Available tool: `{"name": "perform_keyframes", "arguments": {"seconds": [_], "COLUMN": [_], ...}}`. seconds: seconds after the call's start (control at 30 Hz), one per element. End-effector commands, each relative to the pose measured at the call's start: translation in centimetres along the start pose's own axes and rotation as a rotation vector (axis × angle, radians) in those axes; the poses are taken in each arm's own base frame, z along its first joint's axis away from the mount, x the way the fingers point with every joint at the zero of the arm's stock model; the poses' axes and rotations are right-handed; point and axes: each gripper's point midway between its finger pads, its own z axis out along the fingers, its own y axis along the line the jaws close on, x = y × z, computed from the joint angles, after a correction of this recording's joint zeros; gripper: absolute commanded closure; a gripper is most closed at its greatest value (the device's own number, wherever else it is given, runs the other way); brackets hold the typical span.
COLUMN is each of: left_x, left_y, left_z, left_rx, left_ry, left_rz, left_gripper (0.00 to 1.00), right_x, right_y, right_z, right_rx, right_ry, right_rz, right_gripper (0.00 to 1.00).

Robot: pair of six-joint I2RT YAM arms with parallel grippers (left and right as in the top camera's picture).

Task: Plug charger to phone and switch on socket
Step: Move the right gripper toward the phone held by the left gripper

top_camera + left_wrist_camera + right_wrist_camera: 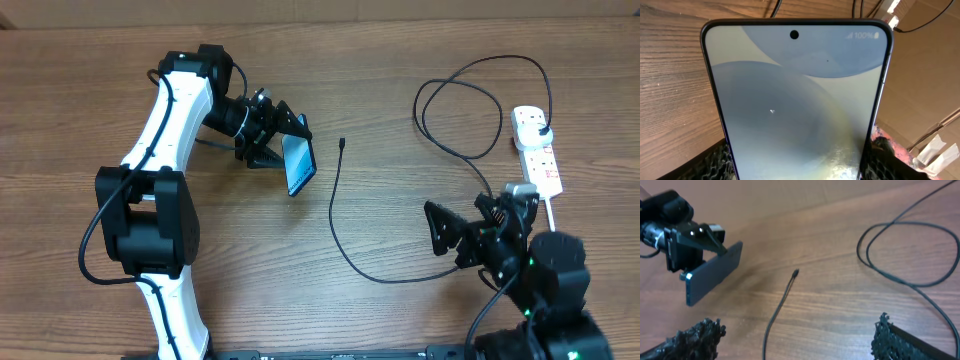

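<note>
Two arms: the white-and-black left arm [160,130] reaches over the left half of the brown wooden table [400,320]; the black right arm [545,270] sits by the near right corner.
Left jaws: clamped on the two long edges of the slim black-framed smartphone [298,160]; in the left wrist view a dark textured pad presses each side near its lower end.
Phone place: held up on edge and tilted, left of the table's middle and nearer the far edge; whether its lowest corner touches the table cannot be told.
Phone screen: light blue-white [800,110], lit, with a punch-hole camera and "100%" along the top short edge; from the right wrist it shows as a blue-grey slab [712,277].
Right jaws: spread wide apart, gripping nothing, aimed toward the left edge.
Charger: the long thin black cable [333,205] lies on the table, curving from the middle toward the right arm, then looping near the far right corner; in the right wrist view it [775,315] runs between the two parted fingers.
Connector tip: small and black [342,142] [795,273], lying free on the table just right of the phone, apart from it.
Plug: the white plug [540,128] sits in the far end of the white oblong power strip [545,165].
Socket: lies near the right edge, toward the far right corner; its red switches are too small to read.
Cord: a thick white cord [551,212] leaves the strip toward the near edge.
</note>
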Motion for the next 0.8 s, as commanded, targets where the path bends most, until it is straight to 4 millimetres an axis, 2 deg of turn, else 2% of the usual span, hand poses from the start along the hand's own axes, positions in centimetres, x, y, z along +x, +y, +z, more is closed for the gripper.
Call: {"name": "perform_keyframes", "arguments": {"seconds": [0.0, 0.17, 0.27, 0.43, 0.53, 0.7, 0.73, 0.77], "left_x": [0.0, -0.2, -0.2, -0.3, -0.4, -1.0, -1.4, -1.6], "left_y": [-1.4, -1.4, -1.4, -1.5, -1.5, -1.8, -1.8, -1.8], "left_z": [-0.4, -0.4, -0.4, -0.4, -0.4, -0.5, -0.7, -0.9], "left_rx": [0.025, 0.027, 0.028, 0.030, 0.031, 0.039, 0.044, 0.047], "left_ry": [-0.014, -0.020, -0.021, -0.024, -0.027, -0.049, -0.062, -0.069], "left_rz": [0.067, 0.076, 0.077, 0.081, 0.084, 0.102, 0.103, 0.099], "left_gripper": [0.42, 0.42, 0.42, 0.42, 0.42, 0.41, 0.41, 0.41], "right_x": [-2.3, -3.6, -4.5, -4.9, -4.1, -2.3, -1.5, -1.0], "right_y": [1.5, 2.5, 3.5, 3.6, 4.4, 4.5, 4.6, 4.6], "right_z": [-0.8, -0.9, 0.0, 1.8, 3.1, 5.0, 5.9, 6.4], "right_rx": [-0.013, 0.017, -0.031, -0.048, -0.109, -0.130, -0.137, -0.138], "right_ry": [0.066, 0.290, 0.330, 0.340, 0.402, 0.503, 0.544, 0.566], "right_rz": [0.016, 0.022, 0.046, 0.085, 0.136, 0.171, 0.180, 0.186], "right_gripper": [0.00, 0.00, 0.00, 0.00, 0.00, 0.00, 0.00, 0.04]}}
